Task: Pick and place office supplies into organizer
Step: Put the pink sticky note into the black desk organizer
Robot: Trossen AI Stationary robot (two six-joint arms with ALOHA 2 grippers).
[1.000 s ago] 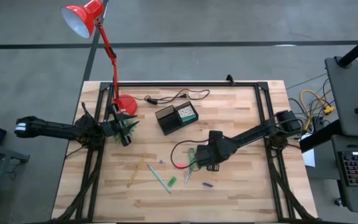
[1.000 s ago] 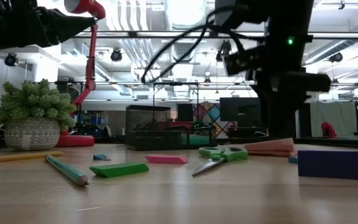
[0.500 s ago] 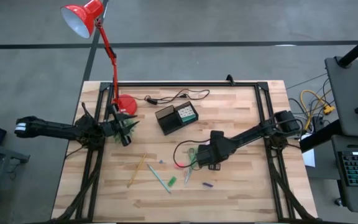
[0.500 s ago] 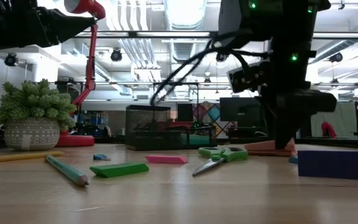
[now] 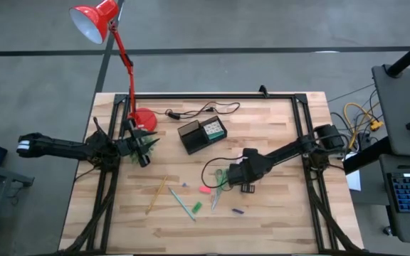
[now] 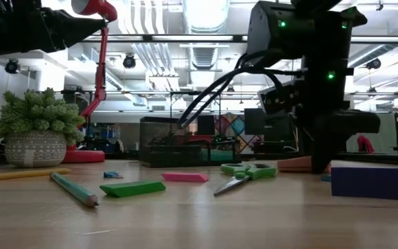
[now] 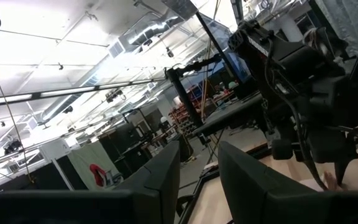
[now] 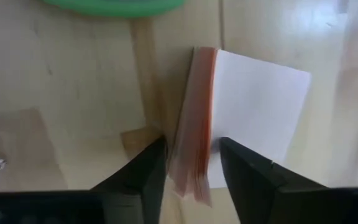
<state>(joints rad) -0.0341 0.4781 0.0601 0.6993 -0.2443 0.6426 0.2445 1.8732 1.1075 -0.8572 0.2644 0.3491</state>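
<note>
Pink sticky pad point(image 8: 229, 118) flat on the tabletop point(image 5: 276, 213) by the scissors point(image 5: 218, 186), right gripper point(image 5: 242, 186) down over it, jaws open astride one edge, nothing pinched yet. Grasping step, apparently. Next: close, lift, carry to the organizer point(image 5: 202, 134); left gripper point(image 7: 197, 180) parked, jaws apart, empty.

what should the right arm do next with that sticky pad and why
Probably finish closing, then lift. In the right wrist view the right tool is down at the table with a finger on each side of the pink sticky-note pad, which lies flat on the wood; the organizer sits further back.
</note>
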